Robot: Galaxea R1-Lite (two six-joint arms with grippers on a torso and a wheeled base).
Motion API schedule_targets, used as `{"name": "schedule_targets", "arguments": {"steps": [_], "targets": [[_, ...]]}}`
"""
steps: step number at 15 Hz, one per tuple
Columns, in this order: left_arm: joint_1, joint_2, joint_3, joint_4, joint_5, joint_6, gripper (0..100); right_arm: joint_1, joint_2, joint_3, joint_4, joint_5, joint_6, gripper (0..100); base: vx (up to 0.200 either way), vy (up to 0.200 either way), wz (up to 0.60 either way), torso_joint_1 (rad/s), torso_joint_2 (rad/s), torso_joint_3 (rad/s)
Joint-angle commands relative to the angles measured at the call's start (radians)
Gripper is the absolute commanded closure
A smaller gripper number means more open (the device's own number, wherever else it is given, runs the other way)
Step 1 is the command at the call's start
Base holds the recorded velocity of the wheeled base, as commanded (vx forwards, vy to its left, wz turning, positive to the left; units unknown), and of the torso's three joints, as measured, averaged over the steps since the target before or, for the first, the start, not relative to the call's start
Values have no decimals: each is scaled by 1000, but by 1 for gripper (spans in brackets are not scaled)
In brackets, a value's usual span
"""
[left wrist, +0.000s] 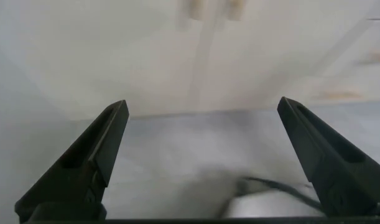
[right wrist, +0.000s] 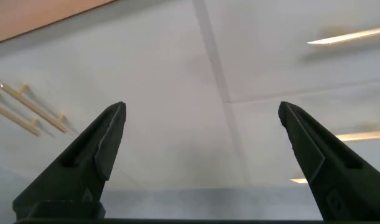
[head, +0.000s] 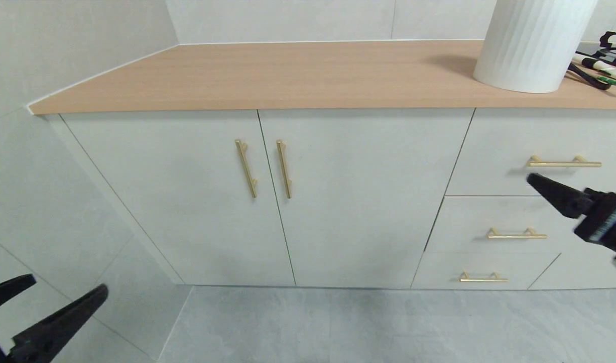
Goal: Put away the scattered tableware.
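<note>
Fingers (left wrist: 93,162) of the left gripper (left wrist: 202,104) are spread wide and hold nothing, low on the near left above the grey floor (head: 338,327). Equally wide open and empty, the right gripper (right wrist: 201,107) sits in front of the drawers (head: 494,222) on the right, just below the top drawer's gold handle (head: 564,162). Scattered utensils (head: 598,65) lie on the wooden counter (head: 288,75) at the far right, beside a tall white ribbed container (head: 532,45).

Head camera looking down at the surface (head: 288,75) and cabinet doors (head: 187,201), left wrist camera pointing low over the floor (left wrist: 177,149) toward those doors, right wrist camera facing doors and drawers (right wrist: 301,62) up close.
</note>
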Motion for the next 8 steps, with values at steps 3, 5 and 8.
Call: {"name": "schedule_targets", "arguments": {"steps": [3, 5, 8], "targets": [[93, -373, 73, 134, 63, 125, 0, -177, -832, 149, 556, -18, -274, 0, 0, 0, 0, 0, 0, 0], [140, -491, 76, 226, 63, 127, 0, -247, -1026, 123, 702, -15, -400, 0, 0, 0, 0, 0, 0, 0], [232, -614, 110, 297, 62, 133, 0, -261, -1037, 105, 713, -91, -415, 0, 0, 0, 0, 0, 0, 0]]}}
